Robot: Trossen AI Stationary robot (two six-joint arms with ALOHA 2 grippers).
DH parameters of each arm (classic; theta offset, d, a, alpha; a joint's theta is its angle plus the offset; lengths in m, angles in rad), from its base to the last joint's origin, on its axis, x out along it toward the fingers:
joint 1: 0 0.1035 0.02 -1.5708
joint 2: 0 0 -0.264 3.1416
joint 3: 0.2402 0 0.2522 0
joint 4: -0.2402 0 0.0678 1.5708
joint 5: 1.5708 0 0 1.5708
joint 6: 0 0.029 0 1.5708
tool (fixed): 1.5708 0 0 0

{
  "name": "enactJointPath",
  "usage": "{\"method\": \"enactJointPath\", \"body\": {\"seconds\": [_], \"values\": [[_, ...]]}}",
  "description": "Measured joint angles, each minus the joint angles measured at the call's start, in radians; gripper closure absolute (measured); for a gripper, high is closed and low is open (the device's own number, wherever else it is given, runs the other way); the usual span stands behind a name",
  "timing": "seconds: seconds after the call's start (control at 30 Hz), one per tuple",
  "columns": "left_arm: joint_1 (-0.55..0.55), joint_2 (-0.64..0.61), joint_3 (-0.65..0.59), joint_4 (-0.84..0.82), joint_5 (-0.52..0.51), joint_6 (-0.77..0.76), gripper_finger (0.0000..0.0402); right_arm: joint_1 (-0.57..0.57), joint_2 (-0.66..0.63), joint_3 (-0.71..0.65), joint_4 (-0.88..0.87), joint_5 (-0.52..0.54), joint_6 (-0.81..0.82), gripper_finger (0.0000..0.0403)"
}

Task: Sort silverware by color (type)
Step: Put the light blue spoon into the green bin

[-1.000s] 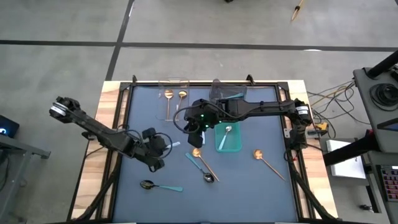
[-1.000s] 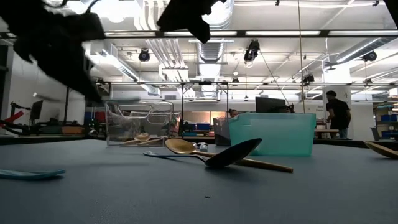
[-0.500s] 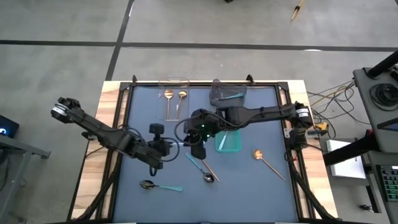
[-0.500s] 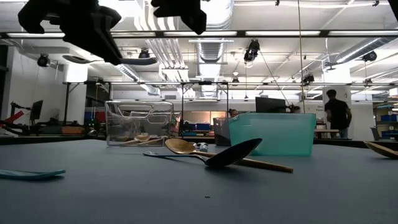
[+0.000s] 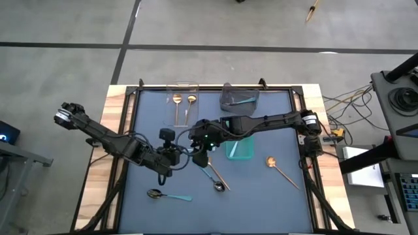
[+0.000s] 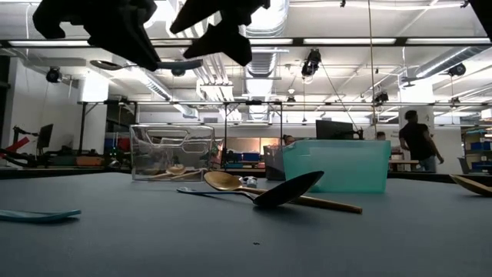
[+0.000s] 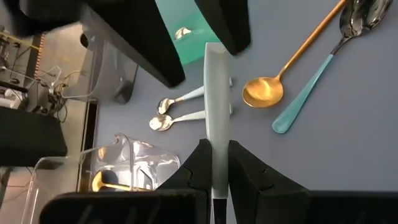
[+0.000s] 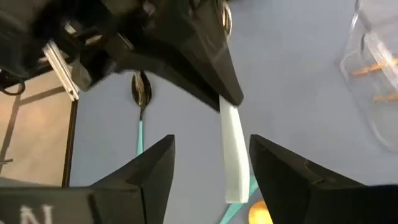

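Mid-worktop, the left pincer is clenched on a light-blue spoon handle held in the air. The right pincer hangs spread apart, one finger on each side of that handle's free end. Below lie a gold spoon and a teal-handled one. No readable writing shows.
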Motion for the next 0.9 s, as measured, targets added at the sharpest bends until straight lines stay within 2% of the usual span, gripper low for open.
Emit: {"method": "enactJointPath", "body": {"seconds": [0.37, 0.5, 0.63, 0.83, 0.9], "values": [[0.001, 0.0, 0.0, 0.037, -0.018, 0.083, 0.0389, -0.007, 0.071, 0.001, 0.008, 0.004, 0.021, 0.02], [0.001, 0.0, 0.0, 0.035, -0.018, 0.083, 0.0389, -0.007, 0.073, 0.001, 0.009, 0.003, 0.012, 0.021], [0.002, 0.0, 0.0, 0.033, -0.018, 0.083, 0.0389, -0.009, 0.073, 0.001, 0.013, 0.003, 0.011, 0.025], [0.008, 0.0, 0.0, 0.03, -0.021, 0.086, 0.038, -0.01, 0.073, 0.001, 0.014, 0.0, 0.008, 0.036], [0.007, 0.0, 0.0, 0.03, -0.025, 0.083, 0.0379, -0.01, 0.073, 0.001, 0.014, -0.001, 0.0, 0.037]]}}
